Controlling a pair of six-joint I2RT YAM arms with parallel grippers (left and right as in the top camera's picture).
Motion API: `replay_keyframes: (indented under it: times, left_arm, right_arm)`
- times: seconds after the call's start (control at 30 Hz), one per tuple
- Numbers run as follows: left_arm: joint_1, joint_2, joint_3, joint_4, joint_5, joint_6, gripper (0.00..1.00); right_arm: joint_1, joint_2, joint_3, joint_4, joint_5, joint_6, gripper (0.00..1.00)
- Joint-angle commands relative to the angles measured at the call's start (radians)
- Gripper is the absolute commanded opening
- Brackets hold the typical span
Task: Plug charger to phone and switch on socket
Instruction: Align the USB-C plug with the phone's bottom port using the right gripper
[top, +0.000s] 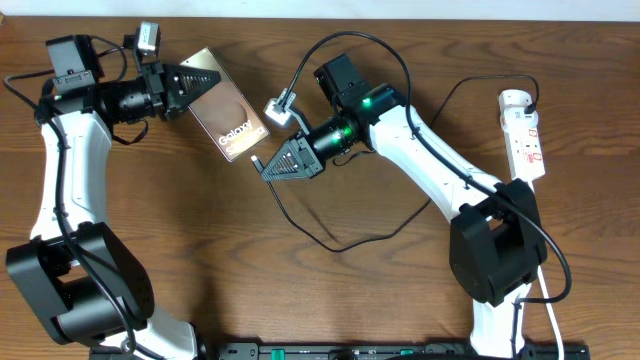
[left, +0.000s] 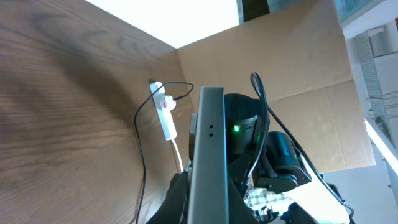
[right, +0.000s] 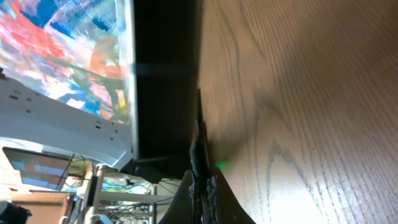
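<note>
Clamped with the left gripper (top: 212, 79) on one short end of the phone (top: 233, 117), jaws drawn in to the slab's thickness. Seen edge-on between the fingers from the left wrist, lettered face up from overhead. Pinched fully shut with the right gripper (top: 266, 170) on the connector end of the charger (top: 340, 243), tip poking out just ahead of the fingertips and lying right at the phone's free short end. Cannot tell whether touching or seated there. Trailing behind the right gripper, slack black cable in a wide loop over the table (top: 200, 230), then on up to the socket (top: 523, 135). Socket well apart behind the right gripper, flat near the table's right edge, thick white cord running back toward the near edge. Between the two grippers, only the phone's length. Open wood beside and below both grippers except under the cable loop. Table's far edge near, beyond the left gripper.
</note>
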Motion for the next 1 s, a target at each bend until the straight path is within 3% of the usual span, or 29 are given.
replay_keyframes:
  times: [0.0,0.97]
  left_arm:
    - [0.006,0.005,0.019,0.005,0.056,0.010,0.07]
    - [0.006,0.005,0.019,0.005,0.042,0.010,0.07]
  right_arm:
    - [-0.002,-0.032,0.001,-0.002,-0.023,-0.063,0.01]
    - [-0.027,-0.047,0.001,0.023,-0.136,-0.068,0.01]
